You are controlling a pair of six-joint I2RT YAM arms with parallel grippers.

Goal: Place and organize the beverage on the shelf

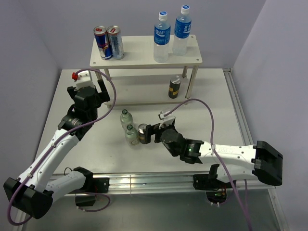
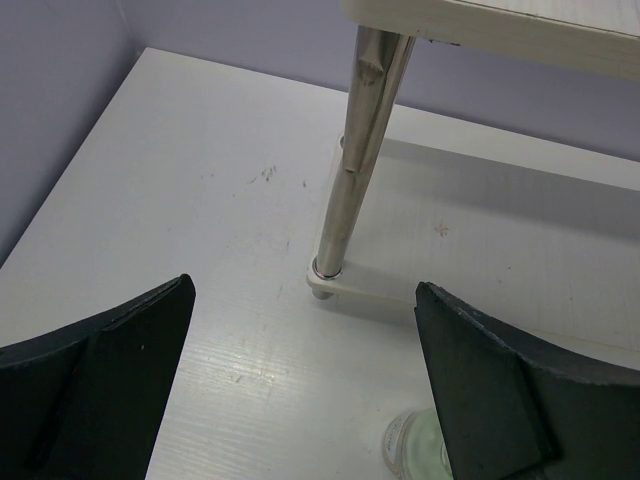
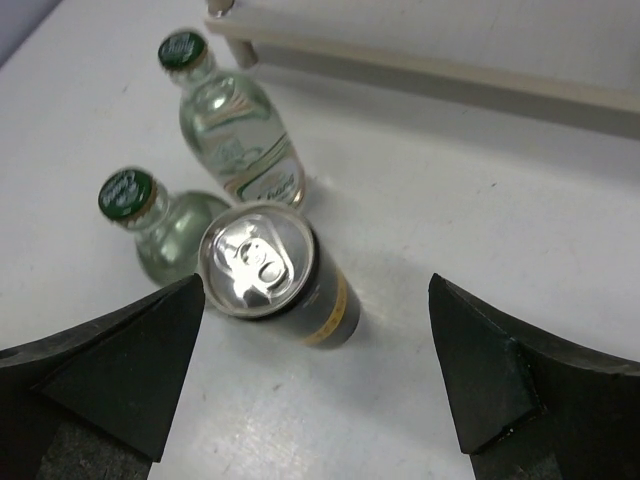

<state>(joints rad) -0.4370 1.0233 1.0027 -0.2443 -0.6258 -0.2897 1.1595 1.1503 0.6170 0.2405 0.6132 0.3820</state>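
Two blue-labelled bottles [image 1: 162, 36] [image 1: 182, 29] stand on the right of the shelf's top board [image 1: 144, 53]. One dark can [image 1: 175, 87] stands on the lower board. On the table stand two small green-capped bottles [image 1: 126, 118] [image 1: 131, 134] and a second dark can [image 1: 143, 134]. My right gripper [image 1: 153, 132] is open just right of that can; in the right wrist view the can [image 3: 265, 265] stands ahead of the open gripper [image 3: 315, 285], nearer its left finger, with the bottles [image 3: 235, 130] [image 3: 150, 220] behind. My left gripper [image 1: 99, 92] hangs open and holds nothing near the shelf's front left leg [image 2: 350, 190].
Two tall blue-and-silver cans [image 1: 102, 42] [image 1: 115, 42] stand on the left of the top board. The lower board's edge [image 3: 450, 70] runs behind the bottles. One small bottle [image 2: 415, 450] shows by my left gripper's [image 2: 305, 290] right finger. Purple walls close in the table.
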